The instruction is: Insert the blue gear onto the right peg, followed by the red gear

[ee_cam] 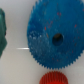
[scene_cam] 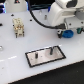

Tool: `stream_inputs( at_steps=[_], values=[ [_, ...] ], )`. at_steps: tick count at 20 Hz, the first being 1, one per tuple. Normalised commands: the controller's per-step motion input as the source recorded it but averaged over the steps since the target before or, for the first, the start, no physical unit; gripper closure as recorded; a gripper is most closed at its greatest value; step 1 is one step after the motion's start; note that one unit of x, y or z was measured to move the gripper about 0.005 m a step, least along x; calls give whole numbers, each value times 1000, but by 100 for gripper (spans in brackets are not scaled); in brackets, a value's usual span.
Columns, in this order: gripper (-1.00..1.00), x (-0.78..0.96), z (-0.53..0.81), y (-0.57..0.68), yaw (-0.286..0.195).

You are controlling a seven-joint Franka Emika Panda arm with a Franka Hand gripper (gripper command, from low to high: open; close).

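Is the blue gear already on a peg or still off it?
Off. The wrist view shows the blue gear lying flat on the white table, its centre hole empty; in the exterior view both pegs on the base plate stand bare.

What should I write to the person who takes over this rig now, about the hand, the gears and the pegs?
hand: over the blue gear; open or shut cannot be told.
blue gear: flat on the table, not gripped.
red gear: beside it, apart.
right peg: bare, on the base plate.
Done: nothing. Left: both gears, blue first.
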Motion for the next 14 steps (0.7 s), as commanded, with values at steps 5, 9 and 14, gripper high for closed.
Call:
stream_inputs(
  at_steps=[5, 9, 14],
  values=[
    [100, -300, -139, -60, 0],
    [100, -293, -156, -55, 0],
    [100, -232, -67, -25, 0]
  ],
)
